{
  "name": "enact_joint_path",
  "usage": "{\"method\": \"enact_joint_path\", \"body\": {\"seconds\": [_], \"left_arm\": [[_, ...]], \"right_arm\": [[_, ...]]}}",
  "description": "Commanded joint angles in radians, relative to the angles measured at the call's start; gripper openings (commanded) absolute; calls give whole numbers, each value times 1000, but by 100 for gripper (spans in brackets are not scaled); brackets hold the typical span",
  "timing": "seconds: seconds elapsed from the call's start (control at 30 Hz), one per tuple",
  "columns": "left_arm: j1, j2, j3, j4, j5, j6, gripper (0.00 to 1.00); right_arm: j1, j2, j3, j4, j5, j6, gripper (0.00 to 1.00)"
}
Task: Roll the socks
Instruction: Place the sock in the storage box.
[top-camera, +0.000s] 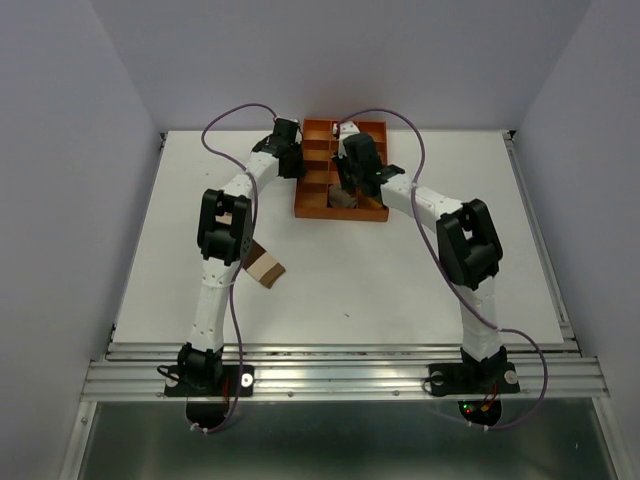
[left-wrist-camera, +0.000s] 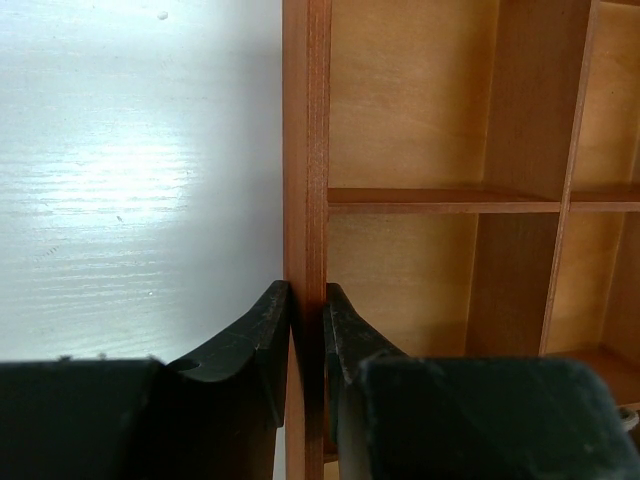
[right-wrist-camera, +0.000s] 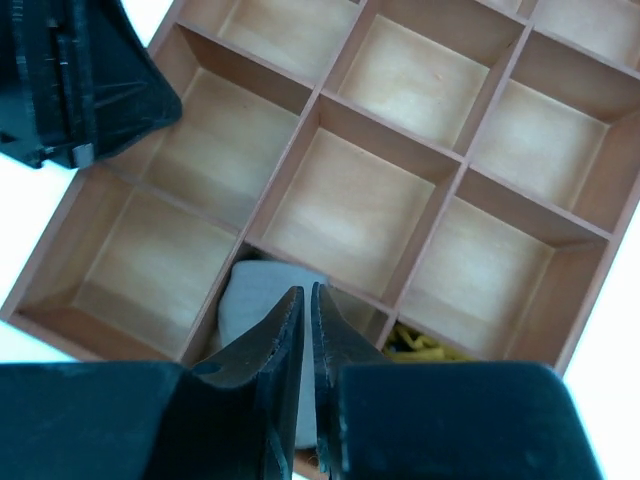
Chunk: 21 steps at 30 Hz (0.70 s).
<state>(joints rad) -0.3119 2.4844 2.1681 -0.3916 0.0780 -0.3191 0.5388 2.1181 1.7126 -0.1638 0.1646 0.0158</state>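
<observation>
A cream and brown sock (top-camera: 265, 266) lies on the tabletop (top-camera: 400, 270), well in front of the orange tray (top-camera: 330, 213). A grey-brown sock (right-wrist-camera: 255, 300) and a yellow sock (right-wrist-camera: 420, 345) sit in the tray's front boxes. Over the grey-brown one, the right gripper (right-wrist-camera: 306, 296) has its jaws nearly pressed together. The left gripper (left-wrist-camera: 307, 300) has its jaws pinching the tray's left wall.

Overhead view looks down from behind; both wrist views look closely into the tray (top-camera: 325, 213).

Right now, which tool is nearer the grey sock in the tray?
Right. The right tool hangs just over the grey sock. The left tool is clamped on the left wall of the tray, off to the sock's side.
</observation>
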Motion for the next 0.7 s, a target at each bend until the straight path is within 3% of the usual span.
{"method": "enact_joint_path", "body": {"seconds": [0.0, 0.37, 0.67], "left_arm": [[14, -35, -31, 10, 45, -41, 0], [14, -32, -33, 11, 48, -34, 0], [14, -27, -31, 11, 52, -31, 0]], "right_arm": [[9, 49, 58, 47, 32, -2, 12], [9, 92, 24, 110, 35, -65, 11], [9, 103, -24, 124, -144, -83, 9]]}}
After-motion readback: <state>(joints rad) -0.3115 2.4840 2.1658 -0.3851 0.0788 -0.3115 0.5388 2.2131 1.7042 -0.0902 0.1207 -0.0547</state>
